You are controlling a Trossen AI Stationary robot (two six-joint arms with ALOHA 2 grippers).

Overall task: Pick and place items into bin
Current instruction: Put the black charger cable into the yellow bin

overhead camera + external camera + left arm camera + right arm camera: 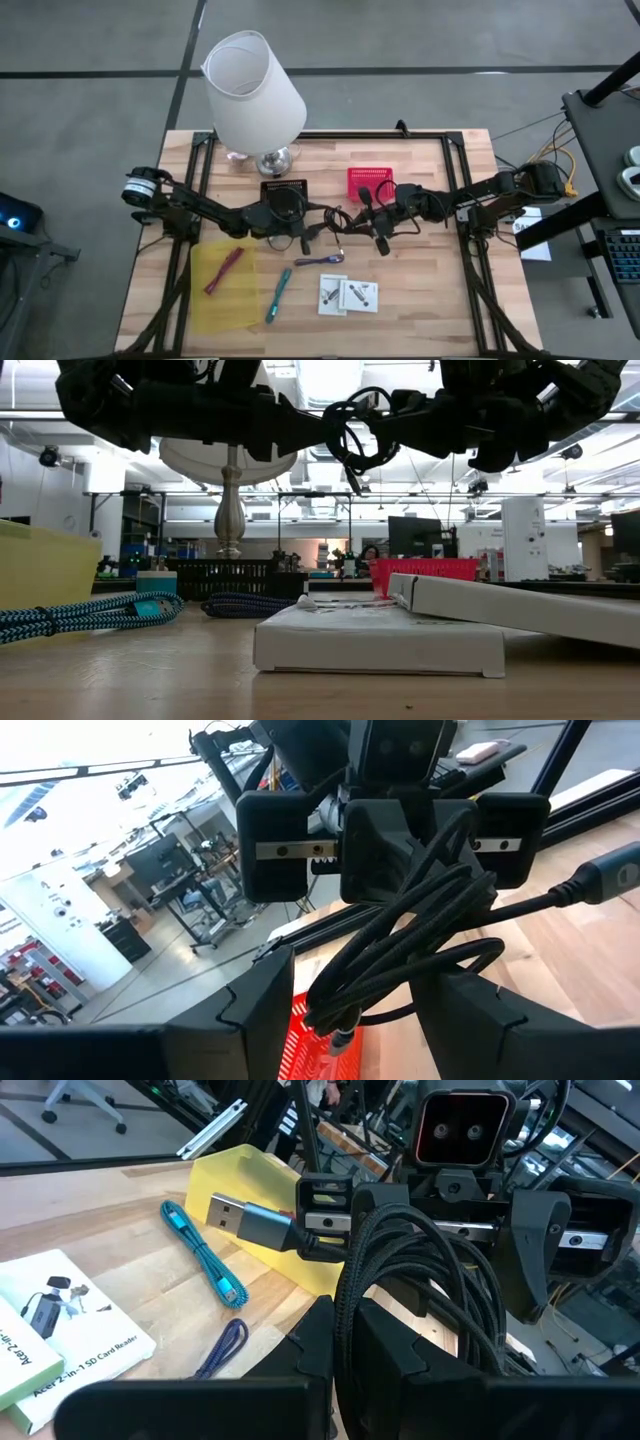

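Note:
A black coiled cable (341, 226) hangs in the air over the table's middle, between my two grippers. My right gripper (345, 1330) comes from the table's right and is shut on the coil. My left gripper (360, 990) comes from the left, open, with one finger on either side of the coil. The cable's grey plug (240, 1220) sticks out free. On the table lie a teal cord (278, 296), a purple cord (322, 260) and two white packets (348, 294). A maroon strap (224, 270) lies in the yellow bin (215, 305). My left gripper has its fingers (265, 1010) on either side of the coil's strands; whether they touch them I cannot tell. My right gripper pinches several strands of the coil (350, 1280) between its two fingers, coming in about level from the table's right. The coil is lifted clear of the table, its loops slack.
A big white lamp (255, 95) stands at the far edge. A black basket (285, 188) and a red basket (370, 182) sit just beyond the grippers. Black frame rails (465, 190) run along the table's left, right and far sides.

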